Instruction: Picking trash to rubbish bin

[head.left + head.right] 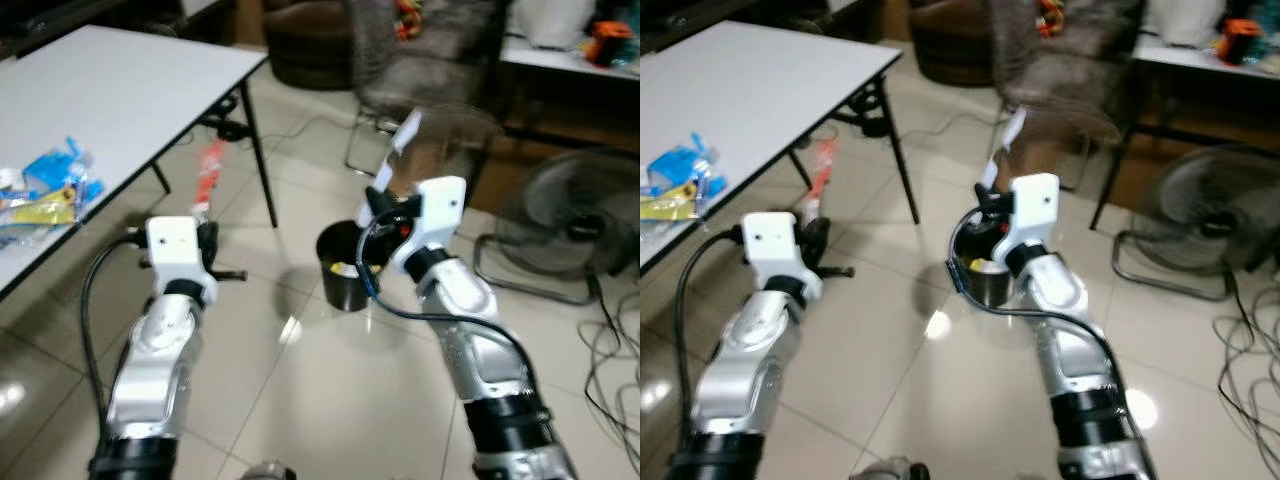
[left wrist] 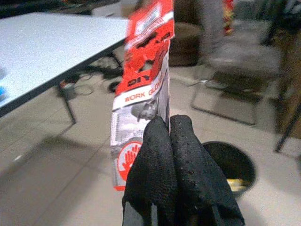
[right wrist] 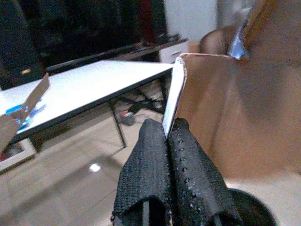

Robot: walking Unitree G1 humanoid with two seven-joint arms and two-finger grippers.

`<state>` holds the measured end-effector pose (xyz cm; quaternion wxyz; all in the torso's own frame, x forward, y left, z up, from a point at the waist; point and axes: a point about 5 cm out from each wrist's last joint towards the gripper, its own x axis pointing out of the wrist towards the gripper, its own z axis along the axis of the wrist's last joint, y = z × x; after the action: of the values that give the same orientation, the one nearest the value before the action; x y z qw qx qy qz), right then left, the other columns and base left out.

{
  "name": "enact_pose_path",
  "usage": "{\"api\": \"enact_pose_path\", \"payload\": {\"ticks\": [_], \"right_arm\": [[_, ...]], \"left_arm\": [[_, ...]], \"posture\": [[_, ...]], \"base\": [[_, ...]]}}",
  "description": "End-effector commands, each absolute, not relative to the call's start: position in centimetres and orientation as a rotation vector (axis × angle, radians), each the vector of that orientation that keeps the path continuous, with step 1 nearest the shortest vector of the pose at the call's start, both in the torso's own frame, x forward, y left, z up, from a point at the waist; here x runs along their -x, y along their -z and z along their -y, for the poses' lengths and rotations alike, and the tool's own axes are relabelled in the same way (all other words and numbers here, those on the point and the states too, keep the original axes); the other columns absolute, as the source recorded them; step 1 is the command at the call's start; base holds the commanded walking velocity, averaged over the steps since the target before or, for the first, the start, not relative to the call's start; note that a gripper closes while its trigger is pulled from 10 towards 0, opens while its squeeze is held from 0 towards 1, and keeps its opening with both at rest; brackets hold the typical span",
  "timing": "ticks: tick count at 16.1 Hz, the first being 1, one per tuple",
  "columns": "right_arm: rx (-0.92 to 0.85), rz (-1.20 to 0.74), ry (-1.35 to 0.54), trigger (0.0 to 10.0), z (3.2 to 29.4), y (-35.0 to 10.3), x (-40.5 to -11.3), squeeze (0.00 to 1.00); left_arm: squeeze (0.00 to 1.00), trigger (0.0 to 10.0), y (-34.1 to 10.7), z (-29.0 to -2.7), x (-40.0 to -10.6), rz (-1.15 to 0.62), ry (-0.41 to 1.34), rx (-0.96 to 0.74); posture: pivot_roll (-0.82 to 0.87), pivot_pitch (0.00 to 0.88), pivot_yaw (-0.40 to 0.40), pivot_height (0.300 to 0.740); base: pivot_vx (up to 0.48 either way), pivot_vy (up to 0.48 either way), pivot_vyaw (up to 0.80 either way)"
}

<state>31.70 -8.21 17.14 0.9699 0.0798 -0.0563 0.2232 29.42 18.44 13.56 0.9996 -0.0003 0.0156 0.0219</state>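
Note:
My left gripper is shut on a red and white work-glove packet, which stands upright from the fingers; the head view shows the packet near the table leg. My right gripper is shut on a thin white and brown cardboard piece. In the head view the cardboard piece sticks up above the bin. A round black rubbish bin stands on the tiled floor between the two arms, with something yellow inside. The right gripper hovers at its far rim.
A white table stands at the left, with blue and yellow wrappers near its edge. A chair is behind the bin. A floor fan and loose cables lie to the right.

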Motion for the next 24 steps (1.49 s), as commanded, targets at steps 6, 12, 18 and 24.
{"api": "enact_pose_path", "payload": {"ticks": [6,12,18,24], "right_arm": [[-0.146,0.132,-0.459,10.0,8.24,-17.52,-31.70,0.00],[-0.152,0.128,-0.456,10.0,8.29,-17.47,-31.74,0.00],[-0.154,0.131,-0.461,10.0,8.18,-17.52,-31.73,0.00],[-0.156,0.124,-0.462,10.0,8.15,-17.47,-31.70,0.00]], "left_arm": [[0.00,0.0,-13.85,-18.26,-29.51,-0.023,-0.037,-0.008],[0.00,0.0,-13.83,-18.19,-29.58,-0.024,-0.034,-0.009],[0.00,0.0,-13.81,-18.29,-29.53,-0.024,-0.037,-0.009],[0.00,0.0,-13.74,-18.24,-29.47,-0.028,-0.036,-0.009]], "posture": [[-0.05,0.119,0.059,0.740],[-0.05,0.119,0.059,0.740],[-0.05,0.119,0.058,0.740],[-0.05,0.123,0.058,0.740]], "base": [[0.458,0.000,0.00],[0.458,0.000,-0.48],[0.456,0.000,0.00],[0.457,0.000,-0.47]]}}
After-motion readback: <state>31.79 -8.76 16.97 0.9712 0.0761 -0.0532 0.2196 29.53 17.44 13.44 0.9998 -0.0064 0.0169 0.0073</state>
